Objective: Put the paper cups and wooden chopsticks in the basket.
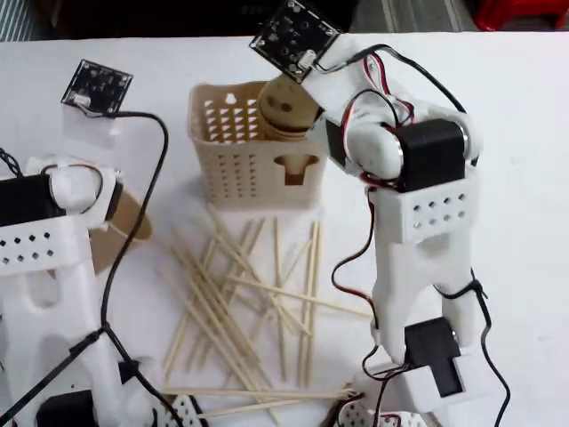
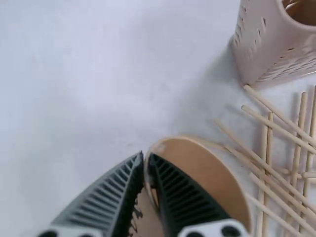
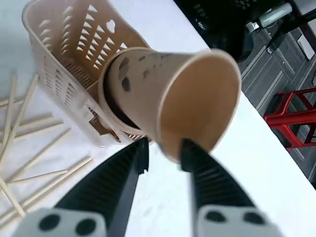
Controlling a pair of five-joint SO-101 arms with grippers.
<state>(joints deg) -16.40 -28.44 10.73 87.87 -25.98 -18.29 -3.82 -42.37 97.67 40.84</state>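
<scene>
A perforated beige basket (image 1: 231, 178) (image 2: 266, 44) (image 3: 59, 39) stands at the table's back middle. A brown paper cup (image 1: 286, 107) (image 3: 197, 98) lies tilted on the basket's rim, nested into another cup (image 3: 109, 111) inside. My right gripper (image 3: 164, 148) is open, with that cup's rim edge between its fingers. At the table's left, my left gripper (image 2: 146, 160) is shut on the rim of a second paper cup (image 1: 120, 227) (image 2: 207, 173) that lies on its side. Several wooden chopsticks (image 1: 240, 302) (image 2: 281, 148) (image 3: 29, 148) lie scattered in front of the basket.
Black cables (image 1: 133, 231) trail over the table beside the left arm, and more loop around the right arm (image 1: 356, 258). A red stool (image 3: 291, 118) stands on the floor beyond the table's far edge. Bare white table (image 2: 98, 74) spreads left of the basket.
</scene>
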